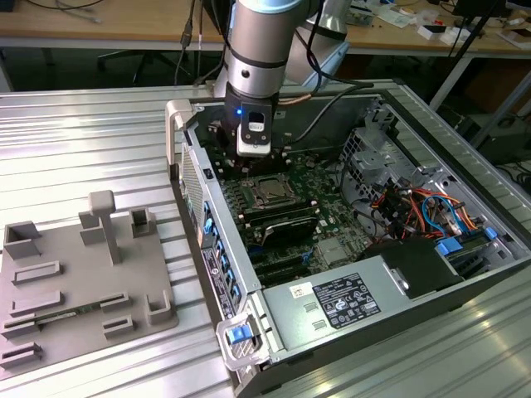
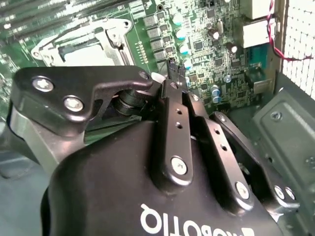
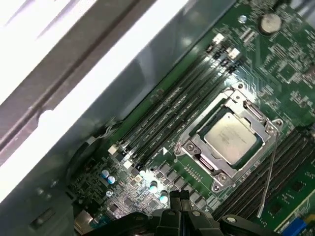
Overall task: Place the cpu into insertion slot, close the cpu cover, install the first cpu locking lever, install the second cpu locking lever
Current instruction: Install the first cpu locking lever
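Cpu (image 3: 231, 135) seated in the insertion slot (image 1: 267, 192); pincer (image 2: 173, 73) tips together, gripping nothing, just beside it.
The cpu cover (image 3: 194, 147) looks down over the chip, and one thin locking lever (image 3: 269, 167) stands loose. I judge the chip light, stiff and fragile: hold its edges only.

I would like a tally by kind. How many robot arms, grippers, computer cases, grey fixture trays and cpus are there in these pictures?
robot arm: 1
gripper: 1
computer case: 1
grey fixture tray: 1
cpu: 1
Total: 5
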Robot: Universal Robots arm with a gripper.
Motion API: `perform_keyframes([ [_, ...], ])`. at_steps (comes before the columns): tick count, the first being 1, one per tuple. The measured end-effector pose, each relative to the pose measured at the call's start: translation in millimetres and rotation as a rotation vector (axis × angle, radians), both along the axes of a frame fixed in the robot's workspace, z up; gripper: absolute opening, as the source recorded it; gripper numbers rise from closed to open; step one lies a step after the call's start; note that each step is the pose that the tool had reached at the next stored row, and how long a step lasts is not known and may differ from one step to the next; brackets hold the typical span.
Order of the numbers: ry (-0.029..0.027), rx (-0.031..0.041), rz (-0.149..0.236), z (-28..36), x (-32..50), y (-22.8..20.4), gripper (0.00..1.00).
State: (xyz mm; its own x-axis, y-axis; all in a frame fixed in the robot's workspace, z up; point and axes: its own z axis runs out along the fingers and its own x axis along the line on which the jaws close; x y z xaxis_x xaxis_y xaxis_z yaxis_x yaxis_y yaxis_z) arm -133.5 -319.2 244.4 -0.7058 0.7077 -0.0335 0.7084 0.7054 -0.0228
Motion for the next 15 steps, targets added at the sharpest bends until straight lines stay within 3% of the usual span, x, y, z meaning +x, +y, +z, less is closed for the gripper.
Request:
perform_keyframes([
  [5,0.0001,-0.0001,0.036,-0.8,0.0,9.8,0.11],
  [15,-0.0001,0.0013,0.231,-2.2,0.1,9.8,0.11],
])
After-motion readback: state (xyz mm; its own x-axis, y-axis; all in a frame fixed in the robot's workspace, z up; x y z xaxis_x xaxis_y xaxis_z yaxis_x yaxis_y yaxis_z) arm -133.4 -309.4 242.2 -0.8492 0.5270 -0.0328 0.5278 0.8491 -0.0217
